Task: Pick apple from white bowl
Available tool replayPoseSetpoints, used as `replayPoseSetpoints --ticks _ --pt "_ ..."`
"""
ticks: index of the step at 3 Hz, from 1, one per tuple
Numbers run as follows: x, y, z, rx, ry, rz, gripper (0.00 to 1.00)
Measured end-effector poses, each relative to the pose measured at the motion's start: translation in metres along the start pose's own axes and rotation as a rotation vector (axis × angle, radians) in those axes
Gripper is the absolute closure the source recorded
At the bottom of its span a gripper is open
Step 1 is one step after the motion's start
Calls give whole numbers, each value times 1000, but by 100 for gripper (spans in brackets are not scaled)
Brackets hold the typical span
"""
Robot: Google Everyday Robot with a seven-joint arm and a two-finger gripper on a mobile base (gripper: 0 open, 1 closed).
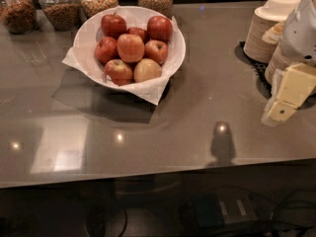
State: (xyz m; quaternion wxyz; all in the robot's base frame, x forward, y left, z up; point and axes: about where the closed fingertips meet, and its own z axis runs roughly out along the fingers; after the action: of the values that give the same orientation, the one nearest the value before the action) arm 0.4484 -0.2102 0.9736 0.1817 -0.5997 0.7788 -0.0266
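The white bowl [85,32], lined with white paper whose corners stick out, sits on the grey counter at the upper left of centre. It holds several red and yellow-red apples [131,47] piled together. My gripper [287,94], cream-coloured under a white arm housing, hangs at the right edge of the view. It is well above the counter, well to the right of the bowl, and touches no apple.
Several glass jars [60,6] of grains and snacks line the back edge behind the bowl. Stacked beige paper bowls [269,28] stand on a black mat [253,63] just behind my gripper. The counter's front edge [148,177] runs across the lower view, with cables below.
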Motion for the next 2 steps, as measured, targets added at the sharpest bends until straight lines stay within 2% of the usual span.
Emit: replayPoseSetpoints --ticks 1,2 --pt "-22 -14 25 7 -91 13 0" --pt "-56 -38 49 47 -214 29 0"
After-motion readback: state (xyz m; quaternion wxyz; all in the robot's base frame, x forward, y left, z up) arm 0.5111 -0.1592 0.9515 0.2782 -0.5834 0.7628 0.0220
